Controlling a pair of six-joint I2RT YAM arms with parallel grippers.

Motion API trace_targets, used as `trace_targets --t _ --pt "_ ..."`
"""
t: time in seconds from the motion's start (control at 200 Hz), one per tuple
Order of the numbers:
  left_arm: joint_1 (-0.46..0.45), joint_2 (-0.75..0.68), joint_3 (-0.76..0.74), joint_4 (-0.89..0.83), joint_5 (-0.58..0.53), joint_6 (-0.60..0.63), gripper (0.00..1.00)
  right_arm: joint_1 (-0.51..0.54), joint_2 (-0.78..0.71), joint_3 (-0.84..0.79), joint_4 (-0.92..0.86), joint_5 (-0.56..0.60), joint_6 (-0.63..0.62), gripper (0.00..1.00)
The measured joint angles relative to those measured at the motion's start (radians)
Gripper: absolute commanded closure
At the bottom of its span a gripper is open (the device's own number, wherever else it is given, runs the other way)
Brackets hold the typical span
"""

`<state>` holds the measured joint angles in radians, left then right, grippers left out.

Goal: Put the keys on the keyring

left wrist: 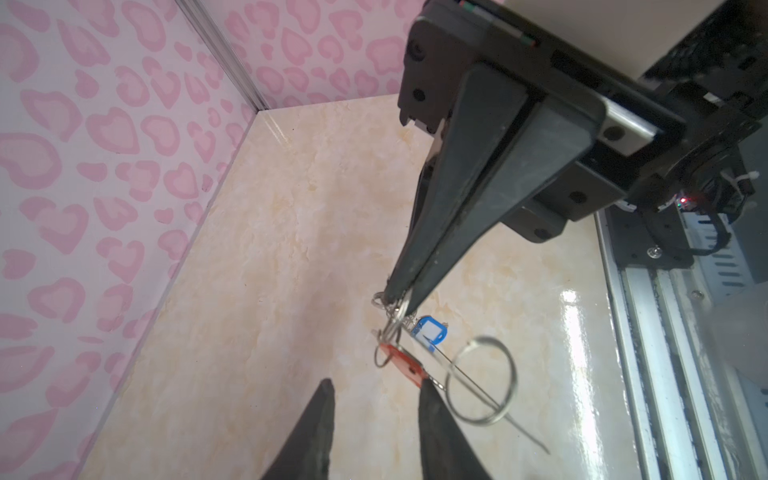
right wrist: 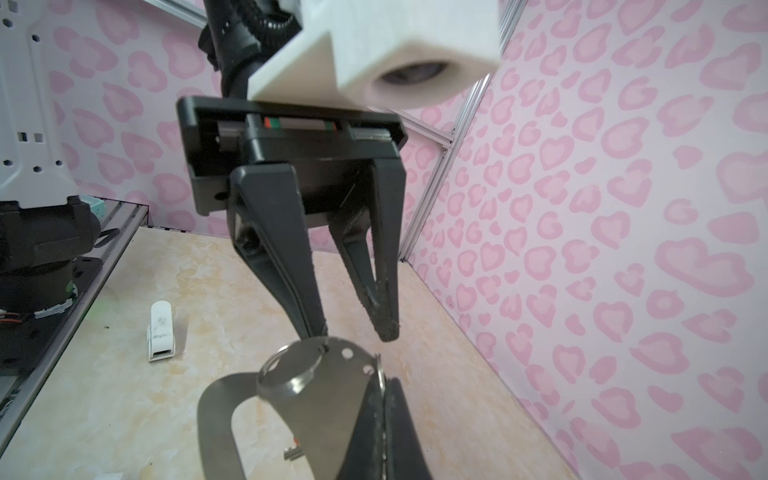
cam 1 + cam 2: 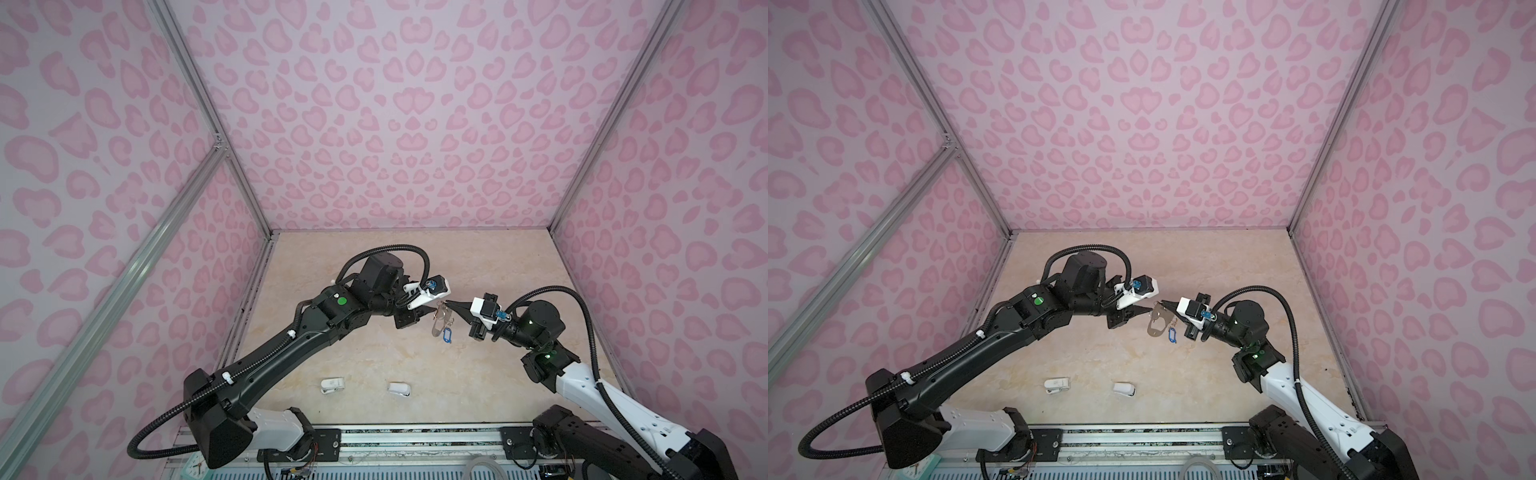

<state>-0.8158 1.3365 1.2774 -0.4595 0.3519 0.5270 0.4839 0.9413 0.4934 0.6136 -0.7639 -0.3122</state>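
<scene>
One keyring [image 3: 1158, 323] hangs well apart from every wall [image 3: 1142, 124].

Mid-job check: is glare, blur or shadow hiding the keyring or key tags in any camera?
Left wrist view: glare streaks on the table by the rail, clear of the sharp red tag and blue tag. Right wrist view: keyring shiny but readable, the other arm's white camera housing blurred. In both top views: even light, no glare, keyring tiny.
</scene>
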Motion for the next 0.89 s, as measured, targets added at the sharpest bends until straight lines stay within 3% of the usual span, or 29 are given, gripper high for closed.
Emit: trace_targets --t 0.42,0.655,0.895 --pt "0.002 -0.014 -0.117 0.203 0.076 -0.134 0.56 -0.03 0.023 -0.027 0.19 -0.043 0.137 1.0" --pt "-0.01 0.009 -0.125 0.28 0.091 -0.164 0.67 -0.038 0.046 -0.031 0.275 -0.058 0.201 1.0" --pt "-0.011 -0.024 -0.146 0.28 0.051 -0.16 0.58 -0.049 0.054 -0.032 0.327 -0.076 0.241 1.0"
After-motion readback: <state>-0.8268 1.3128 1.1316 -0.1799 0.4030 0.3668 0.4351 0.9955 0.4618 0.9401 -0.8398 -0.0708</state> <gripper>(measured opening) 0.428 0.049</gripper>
